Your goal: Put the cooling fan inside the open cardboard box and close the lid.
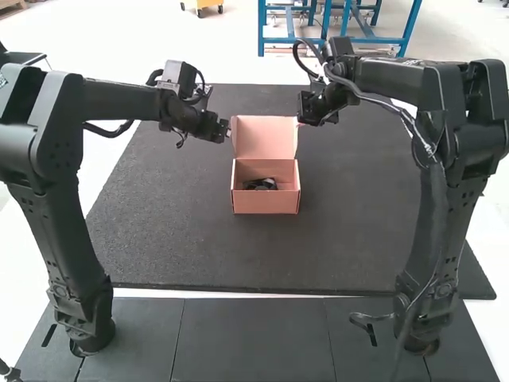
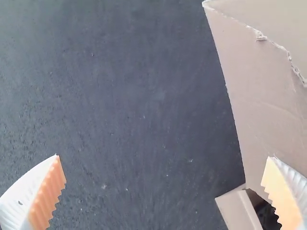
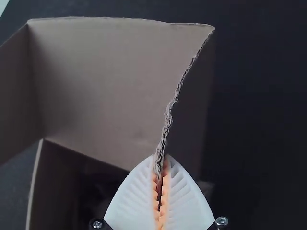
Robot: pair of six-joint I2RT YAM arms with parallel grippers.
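Your right gripper [image 3: 160, 165] has its white ribbed fingers pressed together on a thin sheet of cardboard: the ragged edge of the lid's right side flap [image 3: 189, 110]. The hold sits high on that edge, close to the lid's top right corner.

Your left gripper [image 2: 163, 163] is spread wide and holds nothing. One orange pad is just beside the left side of the raised lid [image 1: 264, 137]. Whether it touches the cardboard cannot be told.

The lid stands upright at the far wall of the open cardboard box [image 1: 266, 201]. The cooling fan [image 1: 259, 184] is a dark shape lying on the box floor, so it is already inside. The box rests near the middle of a black mat [image 1: 159, 215].

What is left is closing the lid, and several things could go wrong:

- **Tearing or creasing:** the pinch is on a thin, rough edge. A hard pull could tear it or crease the flap, not swing the lid.
- **Sliding or tipping:** the box looks light and nothing pins it. A forward pull may slide or tip it.
- **Flaps catching:** the side flaps may land outside the box walls if they are not guided in.
- **Twisting:** the open left fingers could knock the lid sideways and twist it.
- **Lid propped up:** if the fan sits high, the lid may rest on it. That cannot be judged from here.
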